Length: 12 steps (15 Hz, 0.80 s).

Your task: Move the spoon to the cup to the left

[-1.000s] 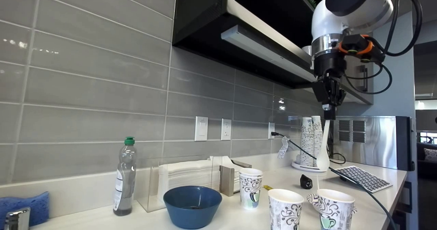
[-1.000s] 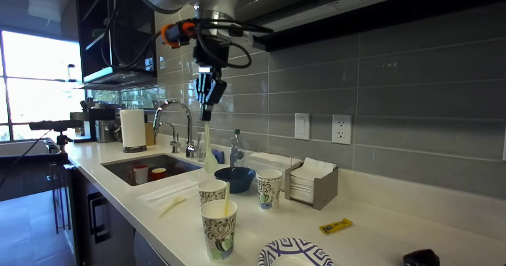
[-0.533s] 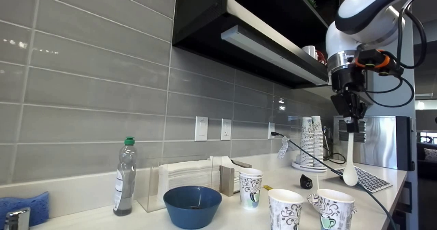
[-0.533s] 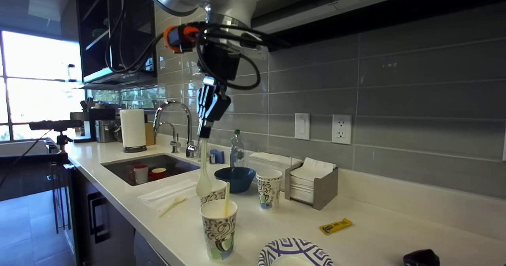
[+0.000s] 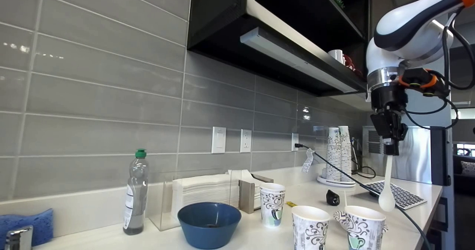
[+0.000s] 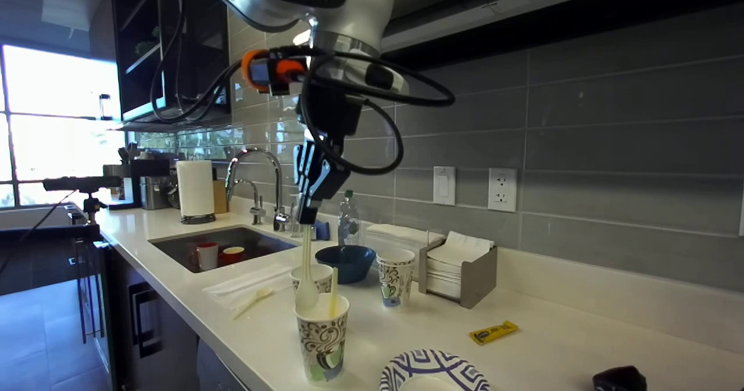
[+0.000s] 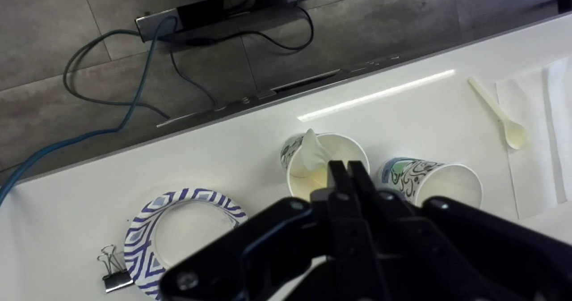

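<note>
A grey tile wall [image 5: 104, 79] runs along the back edge of a long white countertop [image 6: 552, 356], with a bright window [image 6: 58, 129] past its far end and a dark sink [image 6: 253, 244] set into it. Toward the front edge, the black gripper [image 5: 391, 151], higher than a patterned paper cup [image 6: 323, 341], is clamped on the handle of a spoon [image 5: 387, 192]. Slim and creamy white, the spoon points almost straight down, its oval bowl near that cup's rim.

Half hidden
Your gripper [image 6: 308, 215] hid the spoon's [image 6: 307, 295] handle end; a plate [image 6: 427, 359] inside the counter's [image 6: 250, 344] front edge was cropped below.
</note>
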{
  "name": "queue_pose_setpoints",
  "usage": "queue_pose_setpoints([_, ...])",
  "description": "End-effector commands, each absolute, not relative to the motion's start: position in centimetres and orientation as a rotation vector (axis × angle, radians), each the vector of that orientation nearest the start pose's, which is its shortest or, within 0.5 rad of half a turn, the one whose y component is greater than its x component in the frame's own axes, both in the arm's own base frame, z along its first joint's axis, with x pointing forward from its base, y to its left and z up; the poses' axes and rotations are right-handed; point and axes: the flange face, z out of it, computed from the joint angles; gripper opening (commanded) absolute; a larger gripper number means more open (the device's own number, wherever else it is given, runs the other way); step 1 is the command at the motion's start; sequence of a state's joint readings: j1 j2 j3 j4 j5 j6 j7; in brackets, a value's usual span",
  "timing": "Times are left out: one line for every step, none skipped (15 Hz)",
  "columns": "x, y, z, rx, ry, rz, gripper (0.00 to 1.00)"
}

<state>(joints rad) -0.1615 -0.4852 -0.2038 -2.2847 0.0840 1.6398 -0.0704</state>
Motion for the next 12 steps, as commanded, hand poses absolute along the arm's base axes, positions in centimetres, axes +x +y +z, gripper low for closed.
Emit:
queue_pose_setpoints([36.5, -13.9, 52.4, -2.893, 0.354, 0.058, 0.01])
queue_pose_setpoints([36.8, -13.9, 52.2, -2.891, 0.349, 0.040, 0.01])
queue_pose_setpoints([37.2, -13.9, 51.8, -2.886, 0.340, 0.029, 0.01])
queue_pose_setpoints([37.6, -13.9, 51.3, -2.880, 0.336, 0.027, 0.01])
queue_pose_setpoints([37.9, -13.7, 50.8, -2.873, 0.328, 0.029, 0.01])
queue_pose_setpoints([38.2, -13.6, 50.3, -2.866, 0.321, 0.030, 0.01])
queue_pose_setpoints([38.5, -13.5, 49.8, -2.859, 0.316, 0.033, 0.01])
queue_pose_setpoints([38.7, -13.3, 49.3, -2.850, 0.305, 0.032, 0.01])
queue_pose_setpoints([39.1, -13.2, 48.9, -2.845, 0.295, 0.036, 0.01])
queue_pose_setpoints([39.5, -13.1, 48.3, -2.838, 0.286, 0.049, 0.01])
queue_pose_setpoints([39.7, -13.0, 47.8, -2.835, 0.282, 0.067, 0.01])
queue_pose_setpoints([39.9, -12.9, 47.3, -2.831, 0.279, 0.091, 0.01])
